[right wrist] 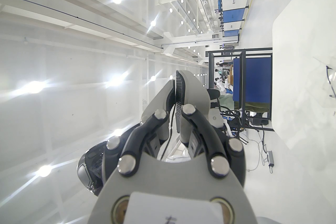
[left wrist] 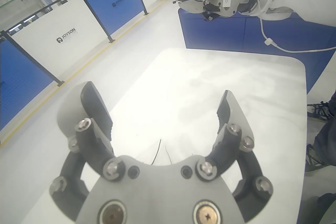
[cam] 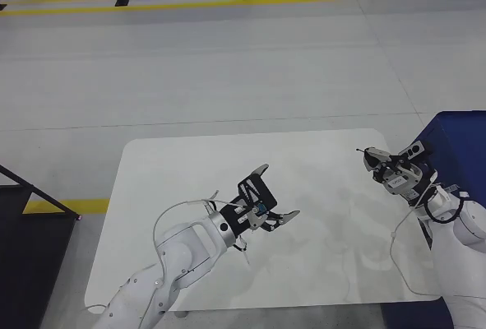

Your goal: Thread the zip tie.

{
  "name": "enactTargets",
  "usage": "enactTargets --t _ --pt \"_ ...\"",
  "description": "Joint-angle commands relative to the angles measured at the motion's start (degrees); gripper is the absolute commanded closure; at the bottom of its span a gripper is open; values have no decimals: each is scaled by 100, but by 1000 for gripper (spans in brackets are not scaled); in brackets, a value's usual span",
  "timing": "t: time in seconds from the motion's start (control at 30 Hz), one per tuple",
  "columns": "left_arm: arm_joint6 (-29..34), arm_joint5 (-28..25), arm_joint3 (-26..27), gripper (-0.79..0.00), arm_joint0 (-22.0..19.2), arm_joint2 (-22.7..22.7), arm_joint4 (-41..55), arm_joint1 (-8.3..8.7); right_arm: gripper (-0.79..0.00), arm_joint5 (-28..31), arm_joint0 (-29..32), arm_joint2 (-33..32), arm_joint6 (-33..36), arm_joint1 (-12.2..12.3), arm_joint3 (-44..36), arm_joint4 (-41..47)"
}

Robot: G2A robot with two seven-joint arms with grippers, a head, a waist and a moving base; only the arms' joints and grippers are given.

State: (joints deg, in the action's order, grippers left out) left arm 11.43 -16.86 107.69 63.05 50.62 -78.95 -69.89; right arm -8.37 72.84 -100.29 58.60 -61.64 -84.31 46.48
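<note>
My right gripper (cam: 365,155) hovers above the white table's (cam: 185,181) far right corner, shut on a thin black zip tie (right wrist: 171,114) that runs down between its fingers. In the left wrist view the right gripper (left wrist: 181,2) hangs in the air beyond the table, with a short black end of the zip tie (left wrist: 176,1) sticking out past its tips. My left gripper (cam: 279,192) sits over the middle of the table, open, with nothing between its fingers (left wrist: 92,104).
A blue partition (cam: 473,140) stands just past the table's right edge, behind the right arm. A dark frame (cam: 12,181) stands on the floor to the left. Two thin dark strands (left wrist: 157,154) show on the table just under the left gripper's palm.
</note>
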Motion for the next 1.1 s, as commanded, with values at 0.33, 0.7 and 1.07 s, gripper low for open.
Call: enactTargets --t 0.33,0.7,1.07 --pt "-16 -4 -31 -785 -432 -214 -66 -114 0 0 0 0 0 0 0 0" --pt "129 155 -1664 -785 -2253 -1235 452 -750 0 0 0 0 0 0 0 0" --pt "789 401 -2303 -785 -2603 -1447 689 -959 0 0 0 0 0 0 0 0"
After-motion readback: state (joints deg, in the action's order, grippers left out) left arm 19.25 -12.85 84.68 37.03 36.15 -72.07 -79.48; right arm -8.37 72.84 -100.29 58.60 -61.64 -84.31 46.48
